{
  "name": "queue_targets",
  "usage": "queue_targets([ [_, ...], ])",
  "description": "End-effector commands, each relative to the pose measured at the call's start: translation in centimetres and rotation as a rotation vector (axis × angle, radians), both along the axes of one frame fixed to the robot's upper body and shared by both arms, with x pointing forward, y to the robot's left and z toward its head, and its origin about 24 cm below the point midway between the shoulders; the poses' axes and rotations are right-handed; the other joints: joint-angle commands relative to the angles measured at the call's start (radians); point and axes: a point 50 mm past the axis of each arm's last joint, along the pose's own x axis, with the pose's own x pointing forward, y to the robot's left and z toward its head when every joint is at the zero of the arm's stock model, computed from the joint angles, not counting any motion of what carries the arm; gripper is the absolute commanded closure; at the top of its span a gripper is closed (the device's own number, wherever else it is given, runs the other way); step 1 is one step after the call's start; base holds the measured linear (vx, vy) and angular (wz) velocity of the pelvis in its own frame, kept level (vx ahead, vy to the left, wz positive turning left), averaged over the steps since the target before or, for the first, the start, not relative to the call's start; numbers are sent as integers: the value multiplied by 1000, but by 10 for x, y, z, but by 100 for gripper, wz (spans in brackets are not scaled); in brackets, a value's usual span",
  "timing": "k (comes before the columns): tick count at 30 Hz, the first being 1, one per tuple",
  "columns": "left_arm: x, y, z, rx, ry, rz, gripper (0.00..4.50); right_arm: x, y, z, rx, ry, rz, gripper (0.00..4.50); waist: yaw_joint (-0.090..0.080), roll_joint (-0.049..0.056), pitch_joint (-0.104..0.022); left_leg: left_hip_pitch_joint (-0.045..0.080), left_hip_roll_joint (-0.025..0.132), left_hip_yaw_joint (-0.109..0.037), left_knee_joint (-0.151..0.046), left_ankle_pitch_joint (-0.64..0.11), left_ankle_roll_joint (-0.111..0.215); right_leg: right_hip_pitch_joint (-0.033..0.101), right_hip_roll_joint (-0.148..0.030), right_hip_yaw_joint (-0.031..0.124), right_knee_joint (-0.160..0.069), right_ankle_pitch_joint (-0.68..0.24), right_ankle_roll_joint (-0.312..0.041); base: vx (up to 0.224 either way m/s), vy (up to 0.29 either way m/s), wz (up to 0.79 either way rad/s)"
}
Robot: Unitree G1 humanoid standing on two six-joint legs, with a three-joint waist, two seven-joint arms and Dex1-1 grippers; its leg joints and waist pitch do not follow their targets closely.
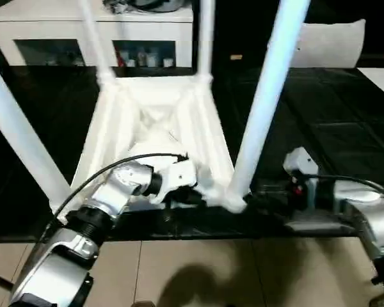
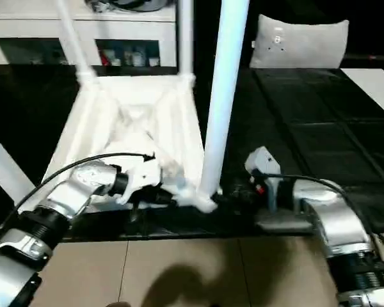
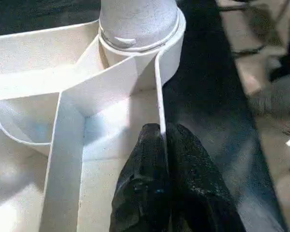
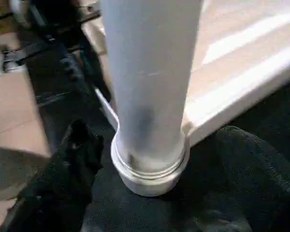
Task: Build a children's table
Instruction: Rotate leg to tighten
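The children's table lies upside down on a black mat. Its white ribbed tabletop (image 1: 155, 121) faces up, with several white legs standing in the corner sockets. The near-right leg (image 1: 269, 89) rises from its socket (image 1: 233, 201). The near-left leg (image 1: 19, 134) slants off the picture's left. My left gripper (image 3: 163, 140) is shut on the tabletop's thin rim wall, just beside that near-right socket (image 3: 140, 43). My right gripper (image 4: 154, 145) stands open at the base of the near-right leg (image 4: 150, 72). One black finger (image 4: 79, 145) sits on each side, with gaps to the tube.
A white cabinet with glass doors (image 1: 89, 38) stands behind the tabletop. A grey cushion (image 1: 329, 41) lies at the back right. The black mat (image 1: 320, 128) stretches to the right, and tan floor (image 1: 179, 268) lies in front of its near edge.
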Motion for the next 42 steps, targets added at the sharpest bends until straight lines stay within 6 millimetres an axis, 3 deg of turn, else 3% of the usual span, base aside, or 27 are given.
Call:
queue_targets([
  [1,-10,-9,-2,36,17,-154,450,-1,3,6,16,0,90,90,2,-15,-82,-5,27,10,-66,-129,87,72,-51,63,-67,-418,-45,0,0,0],
  [3,-12,-9,-2,43,23,-173,450,-2,5,6,21,11,111,109,7,-15,-83,-6,29,10,-66,-116,91,73,-51,65,-62,-398,-52,0,0,0],
  [4,-13,-9,-2,52,27,-198,450,-2,6,5,31,24,138,120,11,-22,-84,-5,31,11,-65,-105,93,72,-51,67,-60,-382,-61,0,0,0],
  [7,-15,-9,-2,59,30,-223,450,-3,9,5,43,38,170,145,18,-17,-83,-6,33,11,-66,-103,89,72,-53,68,-54,-373,-74,0,0,0],
  [14,-15,-7,-2,63,32,-243,450,-6,16,0,64,91,221,209,18,-18,-82,-7,26,12,-66,-118,70,74,-52,64,-65,-428,-42,0,0,0],
  [20,-15,-7,-2,50,39,-230,450,-8,15,-2,83,112,224,246,18,-19,-84,-9,27,12,-65,-105,69,74,-51,64,-61,-406,-42,0,0,0],
  [26,-12,-10,-1,-12,71,-139,450,-8,16,-4,143,134,139,252,18,-16,-81,-7,25,13,-66,-121,61,74,-51,61,-69,-441,-31,0,0,0],
  [28,-10,-14,0,-47,89,-66,450,-2,21,-8,143,114,-6,252,16,-14,-81,-7,23,11,-66,-127,54,74,-50,59,-72,-451,-22,0,0,0],
  [30,-8,-16,0,-59,93,-25,450,2,24,-10,130,99,-74,252,4,-14,-76,-5,19,12,-67,-147,34,72,-47,53,-81,-488,-6,0,0,0],
  [31,-3,-21,2,-87,83,58,450,13,30,-12,122,93,-214,252,-9,-14,-75,-4,12,11,-63,-177,23,71,-46,41,-93,-546,26,0,0,0],
  [33,-1,-24,3,-99,79,94,450,17,32,-13,118,95,-276,252,-25,-13,-71,-2,9,8,-59,-202,12,69,-42,28,-103,-579,46,0,0,0],
  [35,5,-30,3,-118,71,182,450,29,40,-15,95,105,-435,253,-54,-10,-69,-4,10,2,-53,-259,12,73,-41,8,-121,-623,85,0,0,0],
  [36,8,-34,4,-129,64,228,450,34,42,-16,88,100,-516,253,-71,-4,-71,-5,18,-5,-55,-284,15,82,-42,-1,-128,-621,99,0,0,0],
  [37,11,-36,5,-136,59,260,450,38,44,-17,84,97,-574,253,-87,8,-72,-4,35,-12,-62,-319,20,87,-43,-5,-126,-593,85,0,0,0],
  [38,17,-41,8,-163,45,345,450,47,47,-17,83,90,-714,253,-107,14,-72,-25,64,-30,-81,-366,16,110,-44,6,-93,-539,75,0,0,0],
  [39,22,-44,10,-185,28,401,450,53,48,-17,94,78,-793,253,-109,14,-72,-28,91,-41,-103,-429,15,117,-47,36,-53,-479,65,0,0,0],
  [40,25,-45,12,-193,17,437,450,56,49,-17,103,69,-835,253,-112,9,-68,-16,88,-35,-104,-453,17,105,-47,47,-56,-477,56,0,0,0],
  [41,26,-46,13,-199,7,461,450,57,51,-16,111,59,-856,253,-122,-8,-63,16,30,-6,-64,-431,8,66,-51,30,-112,-598,56,0,0,0],
  [42,27,-47,14,-200,2,474,450,58,52,-16,115,55,-869,253,-120,-21,-65,16,-24,16,-25,-321,17,56,-55,-7,-141,-707,93,0,0,0],
])
